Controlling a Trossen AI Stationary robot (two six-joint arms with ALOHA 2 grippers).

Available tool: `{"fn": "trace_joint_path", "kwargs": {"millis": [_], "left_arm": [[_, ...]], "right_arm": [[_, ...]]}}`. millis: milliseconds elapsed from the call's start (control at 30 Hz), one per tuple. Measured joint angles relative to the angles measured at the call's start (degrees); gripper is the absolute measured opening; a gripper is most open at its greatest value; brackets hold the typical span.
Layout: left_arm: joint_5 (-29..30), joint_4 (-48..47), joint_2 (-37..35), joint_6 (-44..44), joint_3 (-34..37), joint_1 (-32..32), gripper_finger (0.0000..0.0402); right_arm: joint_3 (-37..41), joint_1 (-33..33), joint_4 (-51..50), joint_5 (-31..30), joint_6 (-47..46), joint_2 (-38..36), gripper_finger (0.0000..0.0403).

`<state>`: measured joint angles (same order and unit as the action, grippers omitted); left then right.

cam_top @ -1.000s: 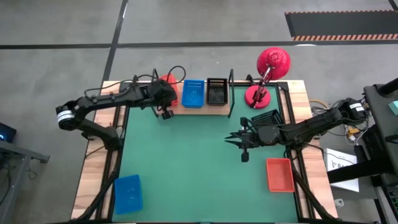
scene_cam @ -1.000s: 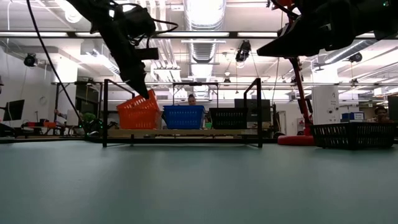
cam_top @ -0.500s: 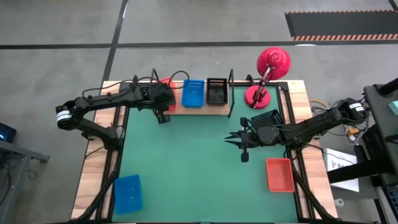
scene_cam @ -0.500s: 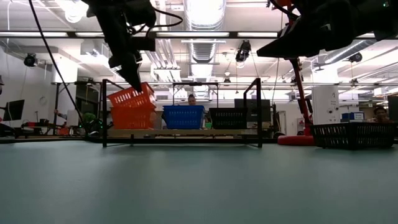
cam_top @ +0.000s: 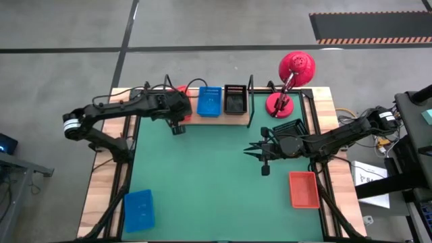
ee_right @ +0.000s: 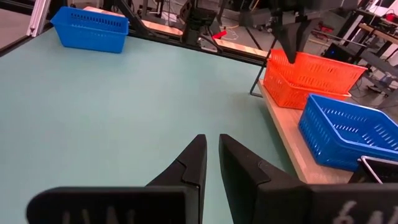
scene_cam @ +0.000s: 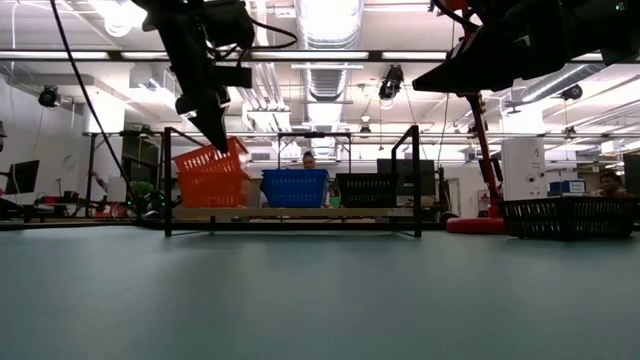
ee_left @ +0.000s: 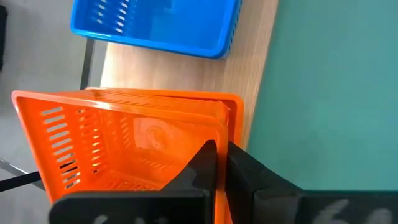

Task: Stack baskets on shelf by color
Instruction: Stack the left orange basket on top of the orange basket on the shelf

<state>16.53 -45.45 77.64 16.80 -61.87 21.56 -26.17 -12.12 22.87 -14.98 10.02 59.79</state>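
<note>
Your left gripper (ee_left: 221, 163) is pinched shut on the near wall of an orange basket (ee_left: 124, 140), which hangs tilted, half-nested in a second orange basket (scene_cam: 215, 188) directly beneath it at the left end of the shelf (cam_top: 236, 119). Target lies straight below the fingers; both long axes look roughly parallel, running across the board. Seating looks like a level-and-lower move.

Right gripper (ee_right: 211, 163) hovers well apart over the green mat (cam_top: 202, 175), fingers almost closed on nothing. Left arm is clearly nearer.
</note>
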Motion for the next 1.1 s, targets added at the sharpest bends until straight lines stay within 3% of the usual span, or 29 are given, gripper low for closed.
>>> {"fn": "trace_joint_path", "kwargs": {"millis": [233,800,1100], "left_arm": [[0.02,0.16,2.49,-0.27,0.0,0.0,0.001],[0.12,0.14,2.98,1.16,-1.07,0.11,0.0134],[-4.71,-1.61,2.44,4.78,-2.26,-1.56,0.0134]], "right_arm": [[0.0,0.0,-0.08,0.0,-0.02,0.0,0.0035],[0.0,0.0,-0.35,0.01,-0.14,0.02,0.0035],[0.0,0.0,-0.93,0.0,-0.41,0.02,0.0035]]}}
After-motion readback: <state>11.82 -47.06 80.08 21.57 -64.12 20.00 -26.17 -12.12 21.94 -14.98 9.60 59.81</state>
